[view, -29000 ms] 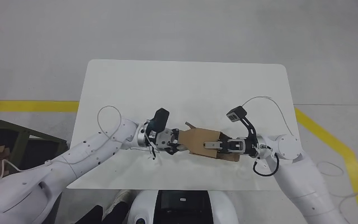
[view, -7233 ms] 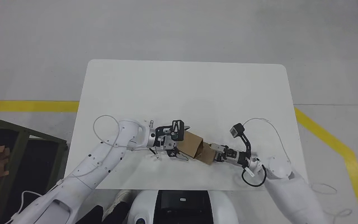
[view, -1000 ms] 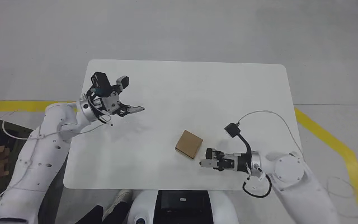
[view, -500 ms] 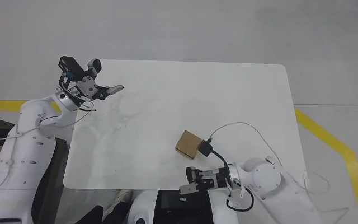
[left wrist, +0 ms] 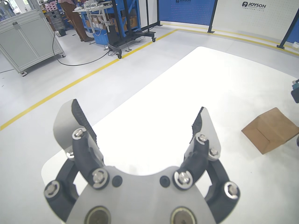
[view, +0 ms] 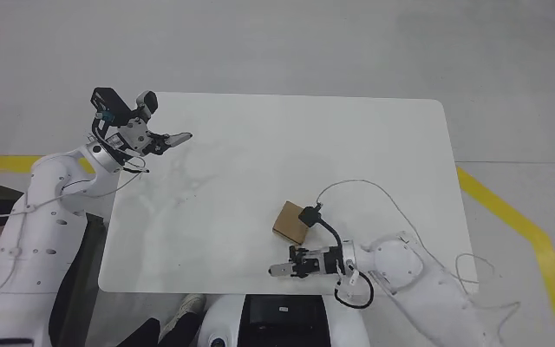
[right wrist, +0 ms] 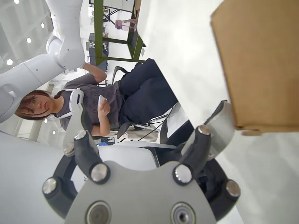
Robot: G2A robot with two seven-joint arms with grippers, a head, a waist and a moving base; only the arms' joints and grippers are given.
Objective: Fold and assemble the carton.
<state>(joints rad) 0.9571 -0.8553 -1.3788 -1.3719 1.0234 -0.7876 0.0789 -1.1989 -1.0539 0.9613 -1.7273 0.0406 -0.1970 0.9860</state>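
The folded brown carton [view: 292, 221] lies closed on the white table [view: 347, 139], near the front and a little right of the middle. My left gripper [view: 176, 138] hangs open and holds nothing over the far left corner, well away from the carton. In the left wrist view its fingers [left wrist: 77, 115] are spread, with the carton [left wrist: 271, 129] far off. My right gripper [view: 281, 270] sits at the table's front edge just in front of the carton, open with nothing in it. In the right wrist view the carton [right wrist: 257, 59] lies close beside one finger [right wrist: 222, 115] of the right gripper [right wrist: 149, 111].
A seated person shows in the right wrist view beyond the table's front edge, touching nothing on the table. The right arm's cable [view: 364, 186] loops over the table to the right of the carton. A yellow floor line [view: 52, 163] runs past the table.
Over the last second the left arm held still at the far left corner. The right gripper swung from the carton's right side to the front edge, then crept closer to the carton.
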